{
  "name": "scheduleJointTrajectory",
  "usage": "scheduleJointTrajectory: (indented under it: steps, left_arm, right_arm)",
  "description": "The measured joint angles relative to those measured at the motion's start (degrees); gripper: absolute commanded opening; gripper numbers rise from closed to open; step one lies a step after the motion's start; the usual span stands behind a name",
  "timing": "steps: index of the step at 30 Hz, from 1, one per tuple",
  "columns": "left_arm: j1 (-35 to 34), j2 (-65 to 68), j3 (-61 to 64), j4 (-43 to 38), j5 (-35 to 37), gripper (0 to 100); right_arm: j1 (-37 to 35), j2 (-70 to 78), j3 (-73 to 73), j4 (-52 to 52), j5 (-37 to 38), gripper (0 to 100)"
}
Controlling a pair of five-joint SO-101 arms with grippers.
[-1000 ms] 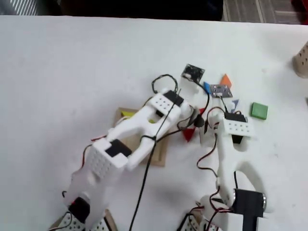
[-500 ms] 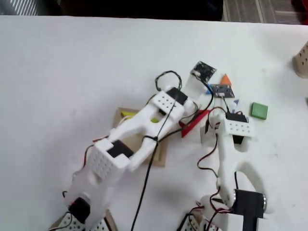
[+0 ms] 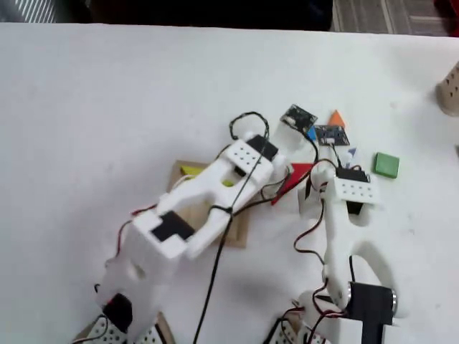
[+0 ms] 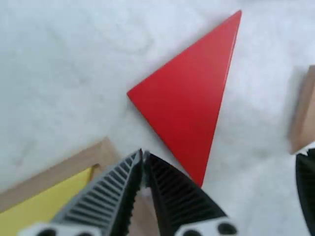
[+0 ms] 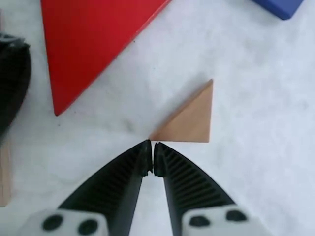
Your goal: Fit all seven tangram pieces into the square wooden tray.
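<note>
A red triangle (image 4: 189, 101) lies flat on the white table just off the wooden tray's corner (image 4: 74, 164). My left gripper (image 4: 144, 156) is shut and holds nothing, its tips over that corner beside the triangle's point. A yellow piece (image 4: 34, 209) sits in the tray. My right gripper (image 5: 151, 147) is also shut and holds nothing, its tips at the corner of a small tan triangle (image 5: 192, 120). The red triangle (image 5: 93, 39) lies just beyond it, and a blue piece (image 5: 283, 6) shows at the edge. From above, the red triangle (image 3: 295, 178) lies between the left arm (image 3: 237, 168) and the right arm (image 3: 350, 190).
The tray (image 3: 240, 233) is mostly covered by the left arm, with the yellow piece (image 3: 190, 170) in its far corner. A green square (image 3: 387, 165), an orange triangle (image 3: 336, 118) and a pale purple piece (image 3: 350, 153) lie to the right. The table's far and left parts are bare.
The red triangle has slid up and to the right, away from the tray, and now lies flat. The left arm's wrist swung out and then back. The right arm kept still.
</note>
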Motion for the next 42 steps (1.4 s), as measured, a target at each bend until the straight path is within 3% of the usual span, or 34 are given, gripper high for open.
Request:
scheduleJointTrajectory:
  steps: [13,21,29,36,42]
  left_arm:
    - [-1.5,-40.4,40.3,-13.9,-3.8,2]
    - [-18.2,-58.3,56.7,-14.9,-3.8,2]
    - [-37.5,-62.3,70.3,-28.2,-3.8,2]
    - [-41.1,-62.5,70.5,-30.6,-3.9,2]
    - [-41.1,-62.5,70.5,-30.7,-3.9,2]
  right_arm:
    - [-0.1,0.0,0.0,0.0,0.0,1.8]
    - [-0.4,0.0,-0.4,0.1,-4.8,2.0]
    - [-6.2,0.4,-9.7,2.8,-11.8,2.0]
    - [-12.2,13.5,-20.6,2.2,-16.4,1.8]
    - [-12.0,24.6,-25.7,1.8,-16.3,1.8]
